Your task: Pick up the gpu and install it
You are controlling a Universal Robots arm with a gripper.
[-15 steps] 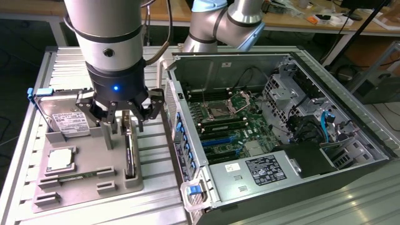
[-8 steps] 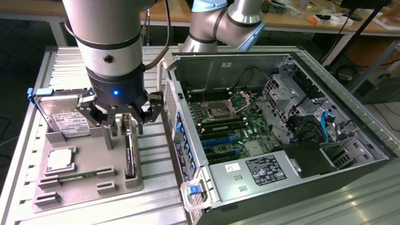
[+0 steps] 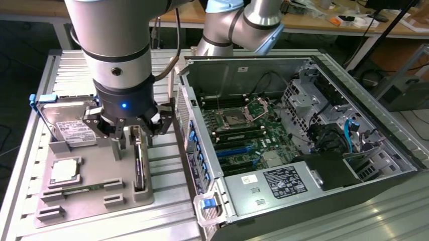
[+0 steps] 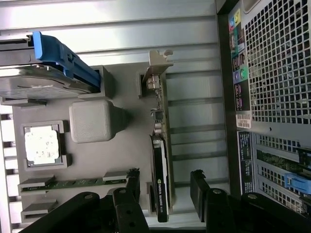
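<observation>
The end effector point(image 4: 164, 183) hangs open, a finger on either side of the gpu point(image 4: 159, 145), which stands on edge in the grey tray point(image 4: 129, 150). The pick-up seems to be still to come, and gripping calls for squareness across the thin edge. Farther pockets hold a memory stick point(image 4: 77, 183), a processor point(image 4: 42, 145) and a hard drive point(image 4: 34, 82).

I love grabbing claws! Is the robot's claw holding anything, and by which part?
Nothing is held: the open gripper hovers over the thin black rectangular gpu card.
</observation>
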